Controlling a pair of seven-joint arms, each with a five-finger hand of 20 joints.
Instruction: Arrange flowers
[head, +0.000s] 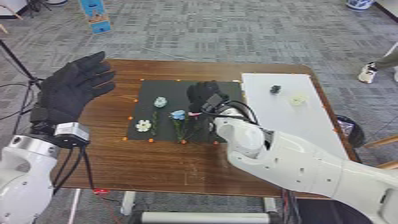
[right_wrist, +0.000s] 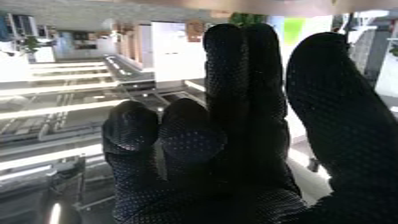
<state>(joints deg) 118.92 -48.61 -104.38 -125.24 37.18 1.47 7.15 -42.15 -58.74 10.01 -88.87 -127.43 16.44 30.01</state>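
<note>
Your right hand was over the right part of the black mat, and the pale yellow flower was off to its right on the white board, almost level with it in depth, so the coming reach, as you might have judged it, turned on a sideways path across the mat's edge. The right hand was by far the nearer one; your left hand, its fingers straight, was over by the table's left side. You could not make out the yellow flower's stem, so its long axis had to be left unsaid. Your right hand was loosely open, the thumb well apart from the fingers, some of them straight and some bent forward, with nothing gripped between. The yellow bloom looked pale and ruffled, and a small dark green piece lay near it, a little farther from you. On the mat you had a pale blue-green bloom, a white flower with open petals and a blue flower, green stems running towards you, while a pink bloom sat just beside your right wrist
</note>
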